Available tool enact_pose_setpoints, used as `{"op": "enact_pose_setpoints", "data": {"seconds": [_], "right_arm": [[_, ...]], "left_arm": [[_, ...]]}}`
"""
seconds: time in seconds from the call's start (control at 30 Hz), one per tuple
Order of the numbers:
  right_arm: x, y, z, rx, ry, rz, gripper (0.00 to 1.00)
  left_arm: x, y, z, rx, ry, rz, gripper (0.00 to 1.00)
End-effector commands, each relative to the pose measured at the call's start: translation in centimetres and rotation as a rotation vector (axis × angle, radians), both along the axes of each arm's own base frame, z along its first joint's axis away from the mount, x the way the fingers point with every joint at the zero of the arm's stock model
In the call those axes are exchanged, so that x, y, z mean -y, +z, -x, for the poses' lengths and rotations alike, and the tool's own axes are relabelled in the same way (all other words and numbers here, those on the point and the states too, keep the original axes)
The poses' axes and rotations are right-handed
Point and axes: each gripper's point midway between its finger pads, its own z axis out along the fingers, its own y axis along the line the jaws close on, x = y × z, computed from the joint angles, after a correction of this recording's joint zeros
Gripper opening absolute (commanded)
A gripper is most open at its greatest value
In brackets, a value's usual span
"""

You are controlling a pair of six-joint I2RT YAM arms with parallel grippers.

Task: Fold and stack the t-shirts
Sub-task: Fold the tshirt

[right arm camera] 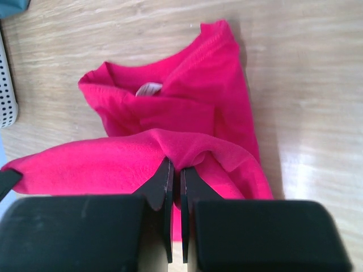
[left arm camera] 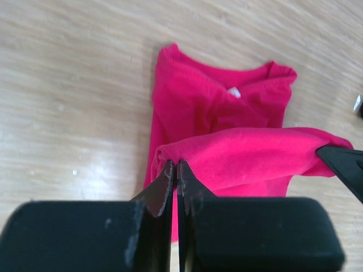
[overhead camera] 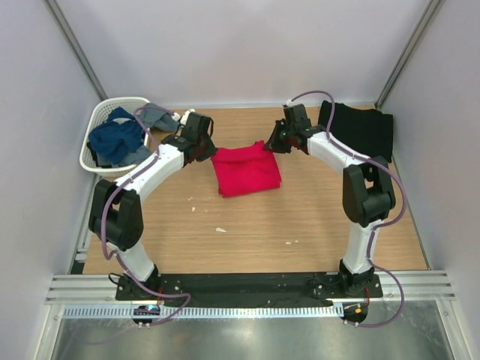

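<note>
Centrally, the red t-shirt (overhead camera: 246, 169) lay partly folded on the tabletop (overhead camera: 247, 225); left pincer (left arm camera: 176, 169) and right pincer (right arm camera: 174, 167) each pinched its lifted edge. Carrying both corners level, at matched pace, would likely keep the fold square.

We see the right gripper (right arm camera: 175, 170) from behind, its two black fingers pressed together on a raised fold of the red t-shirt (right arm camera: 187, 107); the fold runs leftward as a lifted band, its far end meeting a black tip (right arm camera: 7, 180) at the frame's edge; beyond, the shirt lies on the wooden table (right arm camera: 306, 85), a white label (right arm camera: 148, 88) at its neckline; a white lattice basket (right arm camera: 5, 85) stands at left; blue cloth (right arm camera: 11, 4) fills the upper left corner.
</note>
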Motion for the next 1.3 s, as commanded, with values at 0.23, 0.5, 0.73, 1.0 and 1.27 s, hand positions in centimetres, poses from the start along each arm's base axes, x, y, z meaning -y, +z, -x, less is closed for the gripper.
{"op": "enact_pose_setpoints", "data": {"seconds": [0.23, 0.5, 0.73, 1.0, 1.27], "right_arm": [[-0.1, 0.2, -5.6, 0.088, -0.002, -0.012, 0.01], [1.0, -1.4, -7.3, 0.075, -0.028, -0.004, 0.01], [2.8, 1.6, -8.6, 0.105, -0.049, -0.078, 0.32], [3.4, 7.6, -3.9, 0.215, -0.008, -0.041, 0.58], [-0.7, 4.1, -0.7, 0.221, 0.086, -0.054, 0.23]], "left_arm": [[1.0, -2.9, -6.3, 0.009, -0.060, 0.024, 0.00], [0.4, -5.8, -8.3, -0.036, -0.018, 0.026, 0.00], [1.0, -2.6, -9.8, 0.037, -0.132, 0.085, 0.49], [0.8, 3.7, -4.9, 0.096, -0.158, 0.118, 0.76], [6.4, 3.3, 0.0, 0.161, -0.262, 0.208, 0.31]]}}
